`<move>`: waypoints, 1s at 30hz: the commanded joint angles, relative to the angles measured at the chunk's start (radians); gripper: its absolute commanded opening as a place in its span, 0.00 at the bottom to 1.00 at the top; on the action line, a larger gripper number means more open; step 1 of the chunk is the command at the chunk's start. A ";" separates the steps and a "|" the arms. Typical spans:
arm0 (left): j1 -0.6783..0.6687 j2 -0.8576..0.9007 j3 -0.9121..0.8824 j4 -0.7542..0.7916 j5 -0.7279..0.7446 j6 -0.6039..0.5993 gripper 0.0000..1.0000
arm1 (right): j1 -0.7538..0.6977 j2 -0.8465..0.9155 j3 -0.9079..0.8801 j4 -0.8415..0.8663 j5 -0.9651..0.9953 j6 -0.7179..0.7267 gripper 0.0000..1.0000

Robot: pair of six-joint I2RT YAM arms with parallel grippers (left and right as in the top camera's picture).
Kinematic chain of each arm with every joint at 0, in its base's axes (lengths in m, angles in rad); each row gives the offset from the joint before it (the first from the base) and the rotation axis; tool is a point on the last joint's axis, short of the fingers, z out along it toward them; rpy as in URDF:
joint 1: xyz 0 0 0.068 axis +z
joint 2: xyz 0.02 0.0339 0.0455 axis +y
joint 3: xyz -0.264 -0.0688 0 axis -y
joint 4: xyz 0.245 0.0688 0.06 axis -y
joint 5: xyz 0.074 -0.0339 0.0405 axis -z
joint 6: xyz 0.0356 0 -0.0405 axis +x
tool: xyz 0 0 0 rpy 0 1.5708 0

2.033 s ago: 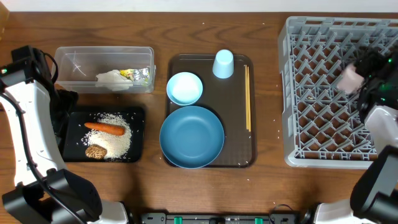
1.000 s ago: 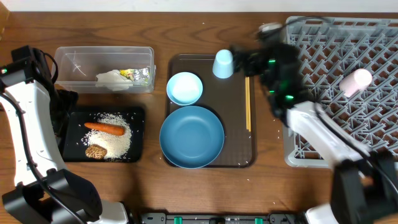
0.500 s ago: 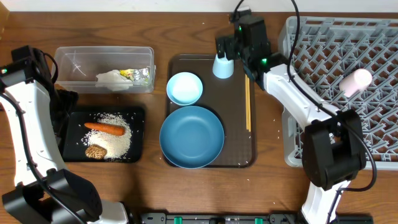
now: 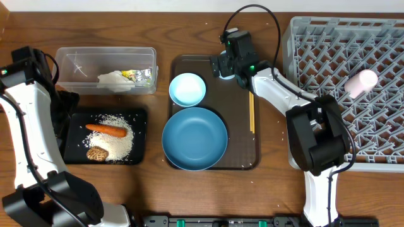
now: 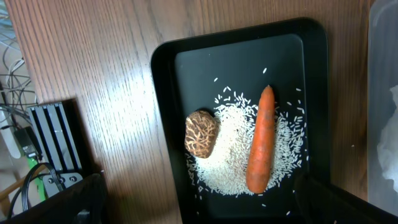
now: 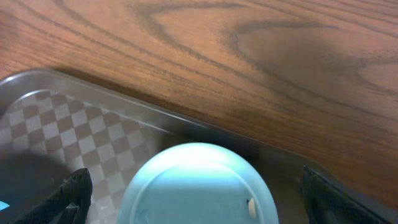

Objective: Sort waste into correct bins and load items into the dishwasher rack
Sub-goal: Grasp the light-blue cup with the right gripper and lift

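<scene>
While the light-blue cup (image 6: 198, 183) stands at the far edge of the brown tray (image 4: 243, 151), the right gripper (image 4: 227, 64) hovers just over it, fingers (image 6: 71, 199) spread wide on either side, clear of its walls.

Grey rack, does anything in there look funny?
Yes. The pale pink cup lies tipped over on its side across the pegs of the grey rack, near its middle, instead of standing straight.
</scene>
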 commanded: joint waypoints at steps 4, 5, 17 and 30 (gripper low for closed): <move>0.004 -0.003 0.002 -0.006 -0.002 -0.012 0.98 | 0.009 -0.001 0.008 -0.005 0.010 0.030 0.85; 0.004 -0.003 0.002 -0.006 -0.002 -0.012 0.98 | 0.009 -0.001 0.008 -0.008 0.010 0.030 0.80; 0.004 -0.003 0.002 -0.006 -0.002 -0.012 0.98 | 0.009 -0.023 0.008 -0.040 0.010 0.042 0.69; 0.004 -0.003 0.002 -0.006 -0.002 -0.012 0.98 | -0.013 -0.158 0.009 -0.055 0.032 0.045 0.51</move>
